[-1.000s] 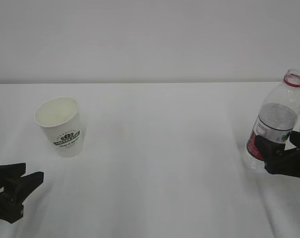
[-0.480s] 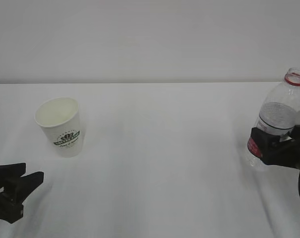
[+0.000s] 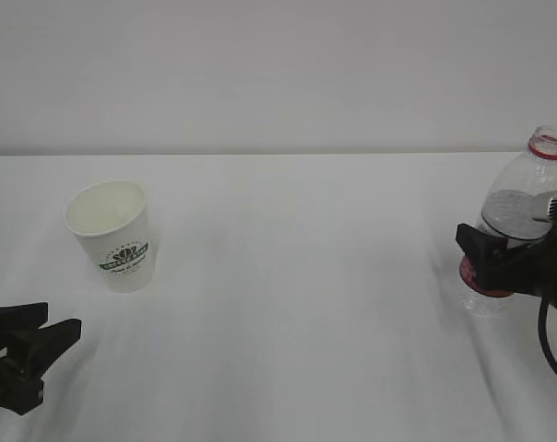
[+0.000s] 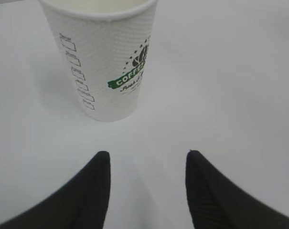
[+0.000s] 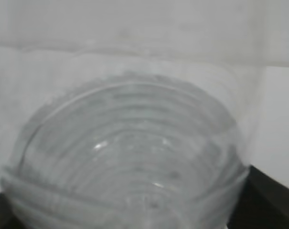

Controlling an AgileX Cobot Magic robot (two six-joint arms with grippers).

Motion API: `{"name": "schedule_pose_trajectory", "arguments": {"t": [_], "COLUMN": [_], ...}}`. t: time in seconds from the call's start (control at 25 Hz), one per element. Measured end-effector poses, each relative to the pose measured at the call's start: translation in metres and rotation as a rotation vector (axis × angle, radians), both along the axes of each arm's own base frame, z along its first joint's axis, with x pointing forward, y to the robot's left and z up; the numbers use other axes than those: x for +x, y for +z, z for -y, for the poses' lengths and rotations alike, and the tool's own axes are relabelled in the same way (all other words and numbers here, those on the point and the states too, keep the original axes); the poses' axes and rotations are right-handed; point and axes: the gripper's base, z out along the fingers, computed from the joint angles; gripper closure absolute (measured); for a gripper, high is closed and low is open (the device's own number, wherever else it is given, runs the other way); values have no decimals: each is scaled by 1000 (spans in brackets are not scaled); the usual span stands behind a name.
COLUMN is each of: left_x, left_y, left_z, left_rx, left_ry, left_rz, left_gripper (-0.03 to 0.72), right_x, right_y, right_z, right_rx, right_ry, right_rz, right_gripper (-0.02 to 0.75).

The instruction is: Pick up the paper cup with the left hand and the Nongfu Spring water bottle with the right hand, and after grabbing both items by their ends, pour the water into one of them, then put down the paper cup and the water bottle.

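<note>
The paper cup (image 3: 112, 236) stands upright at the left of the white table, white with a green logo; in the left wrist view the paper cup (image 4: 106, 62) is just ahead of the fingers. My left gripper (image 3: 62, 322) (image 4: 146, 155) rests open and empty, short of the cup. At the far right stands the uncapped Nongfu Spring water bottle (image 3: 522, 203) with water (image 3: 516, 216) inside. My right gripper (image 3: 494, 250) is open with its jaws on either side of the bottle's red label. The bottle (image 5: 134, 143) fills the right wrist view, and only dark finger corners show.
The white table (image 3: 296, 304) runs back to a plain pale wall (image 3: 278, 74). The bottle stands close to the right edge of the exterior view. Open tabletop lies between the cup and the bottle.
My right gripper has moved further in around the bottle, level with the label. The bottle, the cup and the left gripper have stayed still.
</note>
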Motion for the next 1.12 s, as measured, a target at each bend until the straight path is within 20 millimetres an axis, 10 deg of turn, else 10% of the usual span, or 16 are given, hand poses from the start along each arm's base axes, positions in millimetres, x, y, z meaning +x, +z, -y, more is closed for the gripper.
{"name": "schedule_pose_trajectory", "arguments": {"t": [1.12], "left_x": [0], "left_y": [0], "left_z": [1], "left_rx": [0], "left_ry": [-11], "left_rz": [0], "left_gripper": [310], "right_x": [3], "right_y": [1], "right_z": [-1], "right_rx": [-3], "right_ry": [14], "right_rz": [12], "right_gripper": [223]}}
